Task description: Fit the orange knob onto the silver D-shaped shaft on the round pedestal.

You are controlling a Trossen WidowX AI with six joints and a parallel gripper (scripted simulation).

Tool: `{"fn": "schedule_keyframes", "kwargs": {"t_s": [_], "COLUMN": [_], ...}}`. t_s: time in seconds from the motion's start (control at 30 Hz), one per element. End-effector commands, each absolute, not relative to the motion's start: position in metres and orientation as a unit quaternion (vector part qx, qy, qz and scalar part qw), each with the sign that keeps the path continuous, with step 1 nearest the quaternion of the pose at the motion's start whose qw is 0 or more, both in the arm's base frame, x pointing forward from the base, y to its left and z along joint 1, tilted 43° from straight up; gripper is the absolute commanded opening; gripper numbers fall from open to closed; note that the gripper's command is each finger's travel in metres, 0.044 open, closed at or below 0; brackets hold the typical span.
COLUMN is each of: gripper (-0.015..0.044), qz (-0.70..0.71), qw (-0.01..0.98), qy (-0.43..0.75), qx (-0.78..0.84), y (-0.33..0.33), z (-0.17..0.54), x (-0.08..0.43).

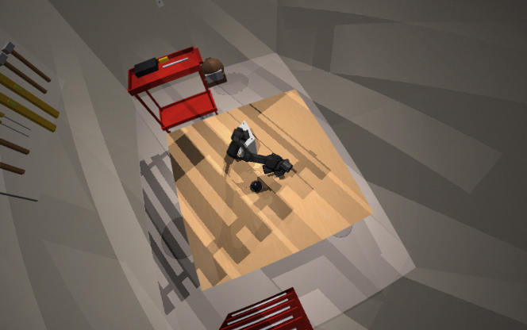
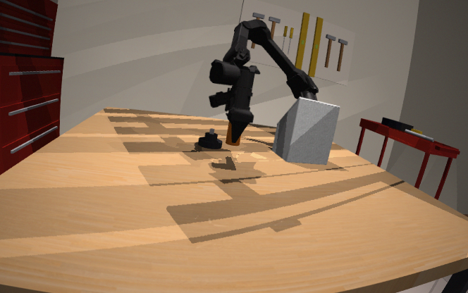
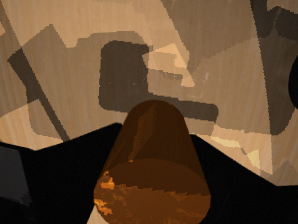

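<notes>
Exterior view: the black arm [image 1: 259, 159] [image 2: 271, 46] reaches out and bends down, likely to lift the knob straight up; its claw [image 1: 286, 166] [image 2: 237, 135] [image 3: 154, 135] is clamped on the orange knob [image 2: 229, 135] [image 3: 152, 145], which is held up off the table beside the round pedestal [image 1: 255, 186] [image 2: 210, 141]; the grip on its sides probably leaves the underside free for the shaft [image 2: 211, 131], which points up from the pedestal; hidden are the knob's hole and its flat; the shaft's flat is too small to tell, and the top view loses the knob beneath the arm
</notes>
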State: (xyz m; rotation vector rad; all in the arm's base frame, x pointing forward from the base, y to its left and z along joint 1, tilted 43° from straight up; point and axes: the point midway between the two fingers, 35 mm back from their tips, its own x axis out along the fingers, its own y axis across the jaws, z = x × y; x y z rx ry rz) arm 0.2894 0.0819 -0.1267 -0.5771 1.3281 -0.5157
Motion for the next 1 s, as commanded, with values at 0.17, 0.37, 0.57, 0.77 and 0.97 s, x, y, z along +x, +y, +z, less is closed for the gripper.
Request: {"fn": "schedule_keyframes", "kwargs": {"t_s": [0.17, 0.37, 0.57, 0.77, 0.97], "gripper": [0.0, 0.0, 0.0, 0.0, 0.0], "qz": [-0.233, -0.234, -0.235, -0.237, -0.234], "qw": [0.722, 0.722, 0.722, 0.722, 0.722], "qy": [0.599, 0.599, 0.598, 0.598, 0.599], "qx": [-0.256, -0.256, -0.257, -0.257, -0.256], "y": [0.102, 0.115, 0.127, 0.136, 0.129], "z": [-0.107, -0.094, -0.079, -0.069, -0.064], "x": [0.287, 0.284, 0.28, 0.276, 0.282]}}
